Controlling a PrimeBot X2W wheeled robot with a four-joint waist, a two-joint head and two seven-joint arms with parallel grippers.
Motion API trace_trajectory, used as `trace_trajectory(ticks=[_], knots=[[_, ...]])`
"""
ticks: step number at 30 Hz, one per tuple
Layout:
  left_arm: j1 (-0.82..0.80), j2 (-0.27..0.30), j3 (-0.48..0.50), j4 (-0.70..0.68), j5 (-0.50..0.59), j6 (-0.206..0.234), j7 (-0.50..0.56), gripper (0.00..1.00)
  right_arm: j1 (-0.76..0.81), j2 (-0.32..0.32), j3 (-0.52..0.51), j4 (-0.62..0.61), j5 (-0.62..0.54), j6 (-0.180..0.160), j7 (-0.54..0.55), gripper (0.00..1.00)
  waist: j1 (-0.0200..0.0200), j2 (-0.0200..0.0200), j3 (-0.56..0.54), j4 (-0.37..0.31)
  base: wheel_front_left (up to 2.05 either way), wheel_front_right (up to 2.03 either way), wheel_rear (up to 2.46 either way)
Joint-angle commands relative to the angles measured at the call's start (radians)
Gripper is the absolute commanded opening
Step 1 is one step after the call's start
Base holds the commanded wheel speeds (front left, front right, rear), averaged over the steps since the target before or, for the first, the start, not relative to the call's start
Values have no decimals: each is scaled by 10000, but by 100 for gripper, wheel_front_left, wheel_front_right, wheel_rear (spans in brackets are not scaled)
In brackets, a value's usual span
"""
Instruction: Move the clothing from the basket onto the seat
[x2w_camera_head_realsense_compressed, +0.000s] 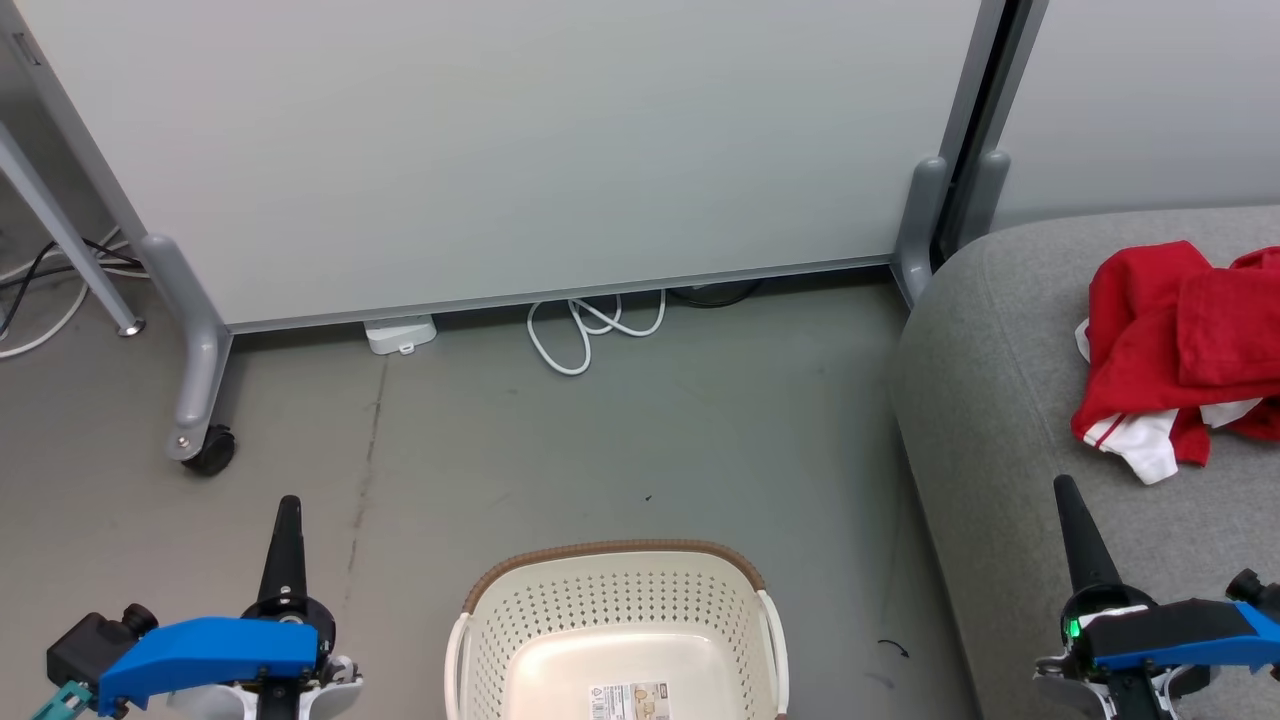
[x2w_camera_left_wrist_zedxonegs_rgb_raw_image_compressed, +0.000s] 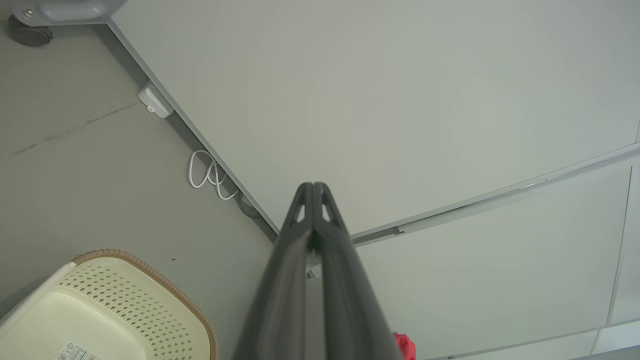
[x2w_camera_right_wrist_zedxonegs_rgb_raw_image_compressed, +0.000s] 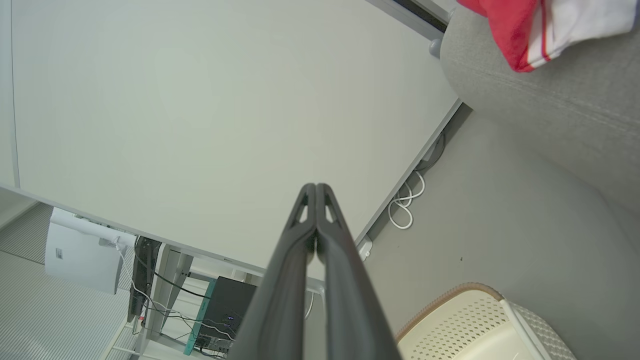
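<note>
Red on grey: clothing (x2w_camera_head_realsense_compressed: 1170, 350) bunched in one crumpled heap on the seat (x2w_camera_head_realsense_compressed: 1000, 430), at the right of the head view, with white trim and a striped edge at the near side of the heap. Well apart from the basket (x2w_camera_head_realsense_compressed: 615, 600), with a stretch of floor (x2w_camera_head_realsense_compressed: 620, 450) between.

Low in the middle of the head view, the basket standing on the floor near the seat's rounded edge. Cream perforated walls, brown woven-look rim, smooth bottom in plain sight with a label sticker (x2w_camera_head_realsense_compressed: 630, 700) on it.

At the lower left, the left pincer (x2w_camera_head_realsense_compressed: 288, 508), off to the basket's left and above the floor. Long dark fingers pressed together all the way to the tips, gripping nothing. Same in the left wrist view: tips touching, pale panel behind them.

At the lower right, the right pincer (x2w_camera_head_realsense_compressed: 1066, 490), over the near part of the seat, pointing toward the heap but short of it. Fingers likewise closed flat against each other, nothing held.

Beyond the basket, a pale grey partition panel (x2w_camera_head_realsense_compressed: 500, 150) on grey feet, with a black castor (x2w_camera_head_realsense_compressed: 210, 452) under the left foot. Along its lower edge, a small white box (x2w_camera_head_realsense_compressed: 400, 333) and a looped white cable (x2w_camera_head_realsense_compressed: 590, 330) on the floor.

In the right wrist view, a striped red-and-white corner of the clothing on the seat at the top right, and the basket's rim at the bottom right.
</note>
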Motion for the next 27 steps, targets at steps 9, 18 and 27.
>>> trace_trajectory(ticks=[9,18,27], knots=[[-303,4,155,-128,-997,-95,258,0,-274,-60,-59,-30,1083,5,280,0,0,0,-6,-26,0,0,0],[-350,-2,245,-144,-1788,-107,458,0,-332,-63,-90,-8,1923,6,496,0,0,0,-11,-50,0,0,0],[-404,-6,333,-146,-2519,-129,648,0,-353,-66,-120,14,2700,6,683,0,0,0,-17,-75,0,0,0]])
